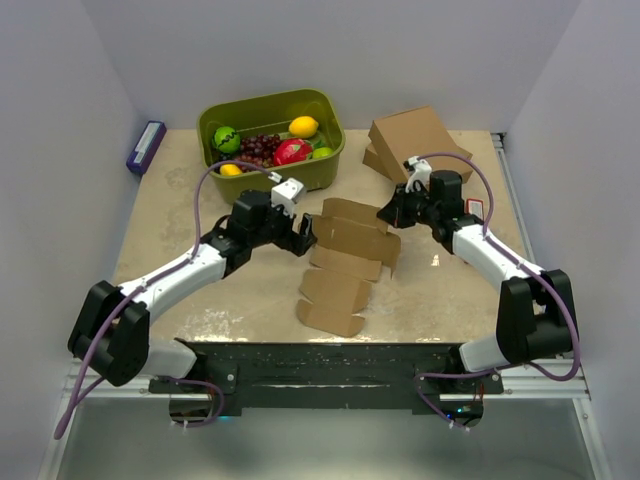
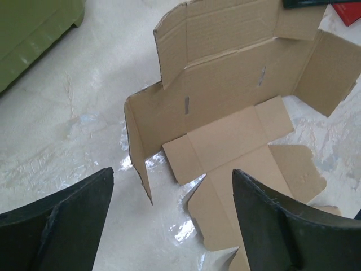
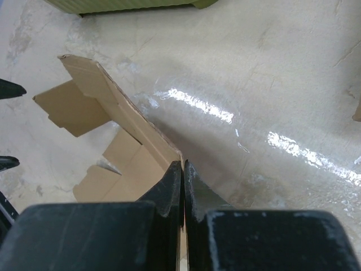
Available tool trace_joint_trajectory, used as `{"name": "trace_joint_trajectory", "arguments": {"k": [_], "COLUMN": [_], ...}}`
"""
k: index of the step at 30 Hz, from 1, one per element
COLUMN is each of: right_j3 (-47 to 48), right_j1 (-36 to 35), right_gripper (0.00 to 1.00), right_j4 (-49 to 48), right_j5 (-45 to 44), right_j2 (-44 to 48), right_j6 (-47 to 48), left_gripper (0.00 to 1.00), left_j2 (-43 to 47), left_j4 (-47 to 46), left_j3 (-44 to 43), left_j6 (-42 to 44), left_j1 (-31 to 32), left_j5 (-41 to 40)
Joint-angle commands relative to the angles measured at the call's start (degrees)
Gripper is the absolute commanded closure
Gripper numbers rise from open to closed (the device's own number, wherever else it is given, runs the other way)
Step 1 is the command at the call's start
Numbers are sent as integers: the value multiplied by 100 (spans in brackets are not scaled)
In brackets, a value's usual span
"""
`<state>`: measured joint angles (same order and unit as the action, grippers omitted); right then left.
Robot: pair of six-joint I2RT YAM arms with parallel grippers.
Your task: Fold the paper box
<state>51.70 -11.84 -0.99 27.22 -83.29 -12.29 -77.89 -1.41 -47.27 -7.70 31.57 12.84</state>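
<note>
The right gripper (image 3: 182, 175) is pressed together on a raised side flap of the paper box (image 3: 135, 164), its two dark fingers (image 3: 166, 195) pinching the thin brown edge that rises from the bench (image 3: 271, 84). From above, this gripper (image 1: 392, 213) sits at the right far corner of the sheet.

The left gripper (image 2: 172, 172) is spread wide, its fingers (image 2: 62, 226) holding nothing. It hovers over the left side of the paper box (image 2: 225, 96), where a side flap stands tilted up. From above, this gripper (image 1: 300, 238) is just beside the sheet's left edge.

The paper box (image 1: 345, 260) lies mostly flat and unfolded, a many-flapped brown sheet in the middle of the bench (image 1: 200, 290) between the two arms.

Beyond it, at the far edge, a green tub (image 1: 270, 108) holds fruit (image 1: 292, 151). To its right are stacked cardboard boxes (image 1: 415, 135), and a blue object (image 1: 146, 146) lies at the far left corner.
</note>
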Motion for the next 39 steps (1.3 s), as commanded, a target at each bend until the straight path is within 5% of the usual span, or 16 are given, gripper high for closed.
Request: {"name": "trace_joint_trajectory", "arguments": {"k": [1,7,12,16,39], "right_j3": [-11,-29,-37,-90,-99], "right_j1": [-64,-126,-214,-258,-372], "right_gripper": [100,100,100,100,100], "right_j4": [-191,-243,-287,-243,-191], "right_j5": [152,152,239,248,257], "right_j2": [172,251,330,489,340], "right_j6": [210,307,386,517,676], "left_gripper": [7,3,3,6,22], "left_j2": [239,64,-1078,-1334,-2055], "left_j4": [-62,123,826,230,229], "left_j3": [-537,-1388,-2436,-2104,-2155], "left_j6": [173,602,894,331,357], "left_j1": [7,7,-255,-722,-740], "left_j5": [-28,569,1024,2247,2697]}}
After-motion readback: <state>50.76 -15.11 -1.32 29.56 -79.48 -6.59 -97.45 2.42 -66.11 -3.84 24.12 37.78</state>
